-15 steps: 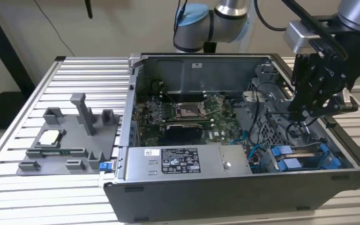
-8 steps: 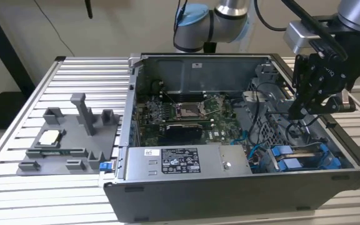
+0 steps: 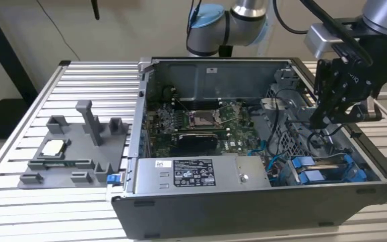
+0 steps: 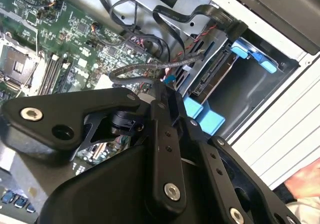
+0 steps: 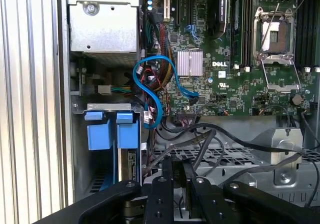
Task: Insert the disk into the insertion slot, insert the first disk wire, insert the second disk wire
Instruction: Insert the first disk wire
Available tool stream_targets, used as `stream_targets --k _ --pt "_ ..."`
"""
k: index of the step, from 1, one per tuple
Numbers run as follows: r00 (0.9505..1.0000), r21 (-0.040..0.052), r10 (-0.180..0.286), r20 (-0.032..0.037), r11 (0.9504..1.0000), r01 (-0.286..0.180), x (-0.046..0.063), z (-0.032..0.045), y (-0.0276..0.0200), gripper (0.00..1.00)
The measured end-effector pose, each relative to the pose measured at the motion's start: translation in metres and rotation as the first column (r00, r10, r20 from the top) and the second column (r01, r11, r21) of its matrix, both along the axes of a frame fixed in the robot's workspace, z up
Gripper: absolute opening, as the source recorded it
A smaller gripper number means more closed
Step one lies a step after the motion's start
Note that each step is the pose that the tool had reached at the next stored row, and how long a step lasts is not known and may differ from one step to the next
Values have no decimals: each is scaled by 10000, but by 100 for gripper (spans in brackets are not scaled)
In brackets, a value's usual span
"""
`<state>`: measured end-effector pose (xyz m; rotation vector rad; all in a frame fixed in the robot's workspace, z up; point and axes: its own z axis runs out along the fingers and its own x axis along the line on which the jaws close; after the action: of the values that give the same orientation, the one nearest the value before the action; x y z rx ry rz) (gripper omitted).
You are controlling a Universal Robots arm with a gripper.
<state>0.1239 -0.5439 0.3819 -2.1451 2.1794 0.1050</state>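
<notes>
The disk [image 3: 328, 171], in its bright blue carrier, sits inside the insertion slot [image 3: 365, 169] at the front corner of the case on the exterior view's right. Its connector edge [image 4: 215, 77] faces into the case, and the blue carrier tabs [image 5: 127, 131] stand side by side at the bay's mouth. My gripper [image 3: 320, 122] hangs inside the case a little above and behind the bay. Its black fingers [image 5: 165, 184] are drawn close together. A thin grey disk wire [image 4: 135, 70] runs up to my gripper [image 4: 165, 87] and appears pinched there. Loose black wires lie under my gripper [image 5: 179, 166].
A silver power-supply box [image 3: 200, 174] fills the case's front. Behind it lies the motherboard [image 3: 234, 126] with the open processor socket [image 3: 200, 118]. A blue data cable [image 5: 155, 84] loops near the bay. A grey fixture [image 3: 72, 146] stands on the slatted table [image 3: 18, 201].
</notes>
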Motion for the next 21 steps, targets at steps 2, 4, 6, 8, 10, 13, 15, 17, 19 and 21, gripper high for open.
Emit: stream_targets --k 2,4,6,8,10,13,15,17,19,21 --pt "10000 -4 -1 -1 10000 1 0 -6 0 19" --pt "10000 -25 0 0 10000 0 1 -13 0 19" --pt "10000 -47 0 0 10000 0 4 -21 0 19" --pt "10000 -76 0 0 10000 0 8 -31 0 19" --pt "10000 -116 0 0 9999 0 13 -44 0 19" --pt "10000 -179 0 0 9998 0 23 -67 0 19" --pt "10000 -232 0 0 9997 0 30 -83 -1 19" --pt "10000 -291 -1 0 9996 1 37 -100 -1 19" --pt "10000 -350 0 0 9994 0 42 -117 -2 19" --pt "10000 -411 0 0 9992 0 47 -135 -2 19"
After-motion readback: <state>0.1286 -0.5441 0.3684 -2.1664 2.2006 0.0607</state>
